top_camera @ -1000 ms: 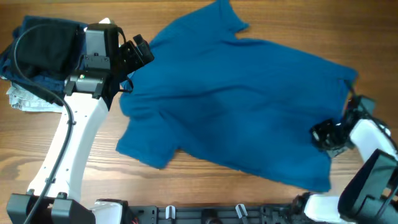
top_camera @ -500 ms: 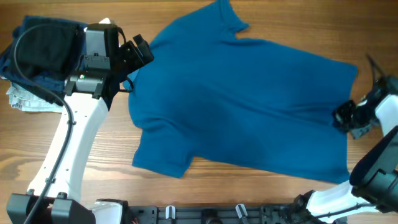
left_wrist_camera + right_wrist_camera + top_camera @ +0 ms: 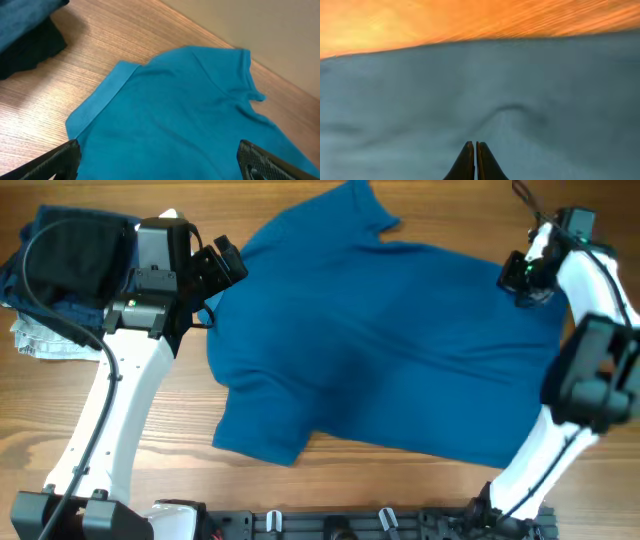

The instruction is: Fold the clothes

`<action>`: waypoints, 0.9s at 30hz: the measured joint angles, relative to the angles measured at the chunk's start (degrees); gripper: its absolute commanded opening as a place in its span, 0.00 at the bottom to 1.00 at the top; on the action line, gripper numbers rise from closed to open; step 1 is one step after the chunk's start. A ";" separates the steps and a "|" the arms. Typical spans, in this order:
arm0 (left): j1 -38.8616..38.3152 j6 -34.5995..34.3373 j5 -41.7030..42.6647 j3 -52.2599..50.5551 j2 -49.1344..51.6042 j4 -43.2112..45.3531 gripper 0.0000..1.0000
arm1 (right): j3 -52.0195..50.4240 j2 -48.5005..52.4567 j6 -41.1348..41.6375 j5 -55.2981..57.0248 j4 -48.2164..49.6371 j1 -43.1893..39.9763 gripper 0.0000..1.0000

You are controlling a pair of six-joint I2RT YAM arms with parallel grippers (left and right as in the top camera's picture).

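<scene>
The right gripper (image 3: pixel 522 275) has swung from the near right hem of the shirt (image 3: pixel 380 350) to its far right corner, and the shirt has slid rightward across the table (image 3: pixel 330 485) and lies flatter — spread, I judge, but not yet folded. That gripper's fingers (image 3: pixel 468 161) are pressed together with nothing visibly pinched; the left gripper (image 3: pixel 222 265) hangs wide open and empty by the far left sleeve

Wooden table (image 3: pixel 300 492), grain running 9-to-3. Black folded garment (image 3: pixel 85 255) at 10 o'clock, stacked on navy garment (image 3: pixel 15 290). Whitish-grey patterned cloth (image 3: pixel 40 340) pokes out at stack's 6 o'clock edge, touching it.
</scene>
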 measured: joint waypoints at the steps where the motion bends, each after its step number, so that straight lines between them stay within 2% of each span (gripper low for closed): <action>1: 0.00 -0.02 0.00 0.00 0.00 -0.07 1.00 | 2.34 3.23 -0.50 1.01 -0.83 0.00 0.04; 11: 0.00 0.00 0.00 0.00 0.00 -0.09 1.00 | 6.47 7.58 -0.94 5.70 5.66 0.00 0.04; 20: 0.00 0.00 0.00 0.00 0.00 -0.04 1.00 | 6.93 11.32 -0.96 7.41 23.82 0.00 0.04; 24: 0.00 0.00 0.00 0.00 0.00 -0.09 1.00 | 7.04 12.35 -0.96 8.44 28.33 0.02 0.04; 27: 0.00 0.00 0.00 0.00 0.00 -0.09 1.00 | 10.69 13.00 -0.98 8.46 25.49 0.00 0.14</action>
